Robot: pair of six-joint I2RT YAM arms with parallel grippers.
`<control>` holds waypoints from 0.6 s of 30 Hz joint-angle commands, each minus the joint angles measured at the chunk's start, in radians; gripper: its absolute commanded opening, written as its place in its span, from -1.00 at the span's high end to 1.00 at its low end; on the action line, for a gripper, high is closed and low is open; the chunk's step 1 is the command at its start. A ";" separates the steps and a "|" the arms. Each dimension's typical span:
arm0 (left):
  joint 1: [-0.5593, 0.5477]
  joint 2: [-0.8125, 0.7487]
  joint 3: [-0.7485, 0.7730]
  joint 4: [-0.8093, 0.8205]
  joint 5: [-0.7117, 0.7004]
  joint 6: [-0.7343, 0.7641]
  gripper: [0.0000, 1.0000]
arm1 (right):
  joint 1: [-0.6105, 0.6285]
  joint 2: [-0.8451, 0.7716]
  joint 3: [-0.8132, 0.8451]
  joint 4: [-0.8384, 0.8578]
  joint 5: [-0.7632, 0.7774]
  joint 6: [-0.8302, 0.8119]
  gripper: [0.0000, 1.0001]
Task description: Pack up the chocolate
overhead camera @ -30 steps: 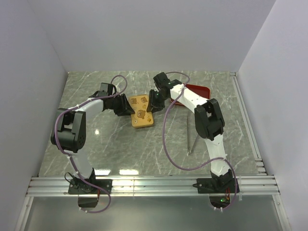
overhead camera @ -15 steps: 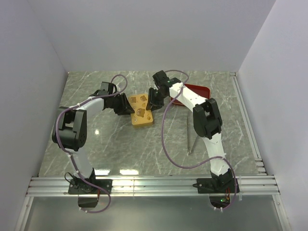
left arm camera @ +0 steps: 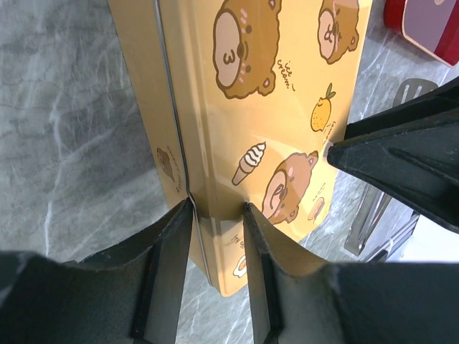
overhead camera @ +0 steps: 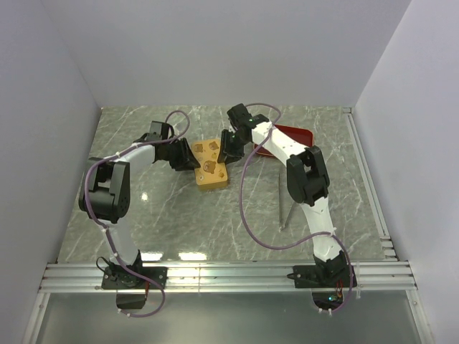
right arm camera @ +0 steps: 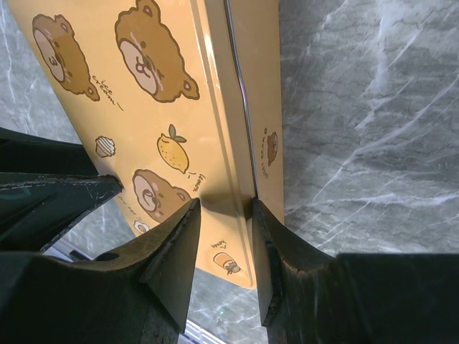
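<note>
A yellow tin (overhead camera: 208,166) with its bear-printed lid on lies mid-table. My left gripper (overhead camera: 188,159) is shut on its left edge. In the left wrist view the gripper (left arm camera: 217,209) has one finger on the tin's side wall and one on the lid (left arm camera: 258,107). My right gripper (overhead camera: 228,147) is shut on the opposite edge. In the right wrist view the gripper (right arm camera: 224,206) pinches the tin's rim (right arm camera: 254,107) the same way. No chocolate lumps show in any view.
A red tray (overhead camera: 292,136) lies behind the right arm, and its corner shows in the left wrist view (left arm camera: 423,29). Metal tongs (overhead camera: 282,201) lie on the marble to the right of the tin. White walls stand at the left, back and right.
The tin has barely moved, seen from above. Both grippers kept their hold.
</note>
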 commanded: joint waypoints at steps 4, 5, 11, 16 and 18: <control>0.015 0.017 0.049 0.011 0.011 0.000 0.20 | -0.006 0.029 0.071 -0.008 0.000 -0.010 0.16; 0.015 0.019 0.053 0.012 0.011 0.000 0.20 | -0.009 0.032 0.074 -0.012 0.000 -0.010 0.16; 0.023 0.045 0.080 0.001 0.011 -0.001 0.20 | -0.017 0.051 0.109 -0.027 0.001 -0.010 0.16; 0.029 0.065 0.105 -0.008 0.011 0.000 0.20 | -0.020 0.078 0.155 -0.044 0.000 -0.010 0.16; 0.032 0.073 0.111 -0.013 0.009 0.002 0.20 | -0.022 0.086 0.175 -0.045 0.000 -0.008 0.15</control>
